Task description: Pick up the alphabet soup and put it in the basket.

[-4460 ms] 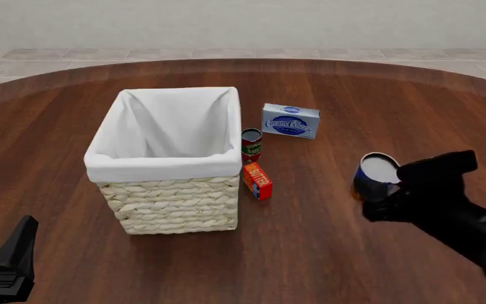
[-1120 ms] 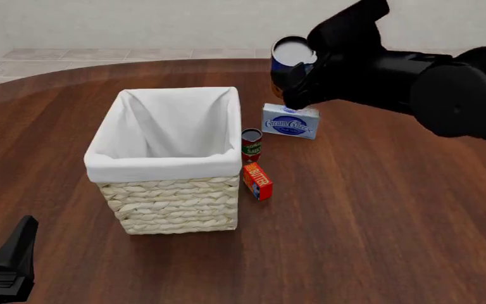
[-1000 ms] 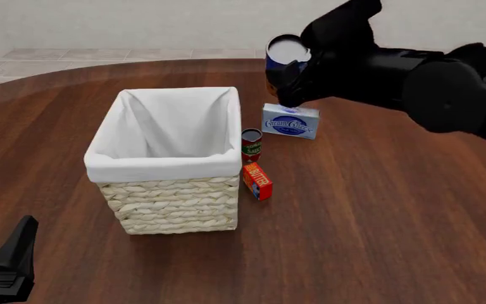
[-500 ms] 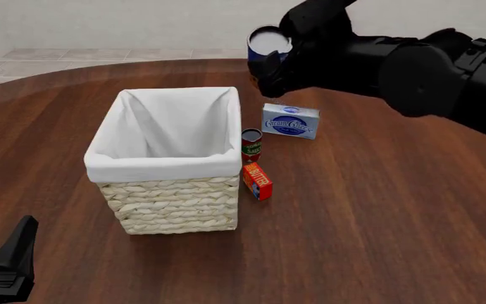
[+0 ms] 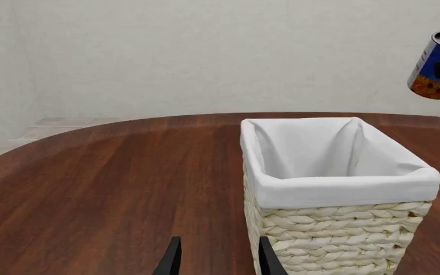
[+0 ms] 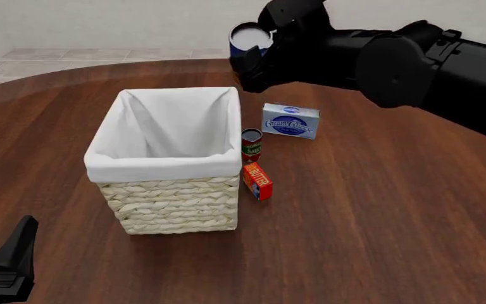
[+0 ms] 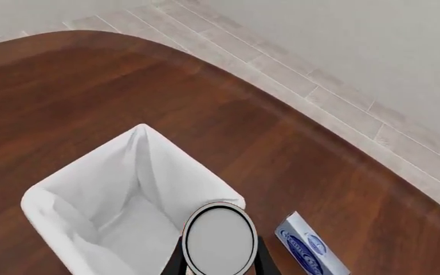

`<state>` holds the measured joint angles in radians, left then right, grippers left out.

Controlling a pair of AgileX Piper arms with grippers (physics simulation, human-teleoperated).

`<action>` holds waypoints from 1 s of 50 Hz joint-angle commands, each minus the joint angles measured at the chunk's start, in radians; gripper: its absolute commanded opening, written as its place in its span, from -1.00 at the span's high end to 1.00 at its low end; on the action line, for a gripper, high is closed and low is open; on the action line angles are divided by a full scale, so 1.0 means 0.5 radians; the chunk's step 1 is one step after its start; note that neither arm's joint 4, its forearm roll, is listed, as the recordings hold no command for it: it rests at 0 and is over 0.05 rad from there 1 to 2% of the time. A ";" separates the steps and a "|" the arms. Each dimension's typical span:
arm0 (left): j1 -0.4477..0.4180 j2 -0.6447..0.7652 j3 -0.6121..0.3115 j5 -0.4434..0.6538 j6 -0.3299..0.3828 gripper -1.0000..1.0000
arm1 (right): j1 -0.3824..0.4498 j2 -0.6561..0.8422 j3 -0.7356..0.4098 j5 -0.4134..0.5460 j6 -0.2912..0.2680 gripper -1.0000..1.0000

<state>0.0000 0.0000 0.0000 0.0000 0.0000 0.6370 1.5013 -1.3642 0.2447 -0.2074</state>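
The alphabet soup [image 6: 245,47], a blue can with a pale lid, hangs in the air with my right gripper [image 6: 255,62] shut on it. It is high above the table, just beyond the far right corner of the basket [image 6: 162,167]. In the right wrist view the soup's lid [image 7: 220,239] sits between the fingers, over the edge of the basket's white liner [image 7: 90,192]. The left wrist view shows the soup [image 5: 437,66] up in the air past the basket [image 5: 342,187]. My left gripper [image 6: 11,263] rests low at the near left, open and empty [image 5: 217,262].
To the right of the basket stand a red-and-green can [image 6: 252,145] and a red butter box [image 6: 257,180]. A blue-and-white cream cheese box [image 6: 290,121] lies farther back, also in the right wrist view [image 7: 309,247]. The right arm spans the far right of the table.
The right gripper has lifted the soup from the near right of the table and carried it left and high up, towards the basket's far corner. The left arm has not moved.
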 commanded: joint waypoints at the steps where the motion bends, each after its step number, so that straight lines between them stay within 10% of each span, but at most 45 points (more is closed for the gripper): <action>1: 0.000 0.000 0.000 0.000 0.000 -1.00 | 0.040 0.027 -0.097 0.007 0.061 1.00; 50: 0.000 0.000 0.000 0.000 0.000 -1.00 | 0.189 0.228 -0.282 0.014 0.086 1.00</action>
<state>0.0000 0.0000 0.0000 0.0000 0.0000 0.7133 1.6058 -1.4844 0.2537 -0.1866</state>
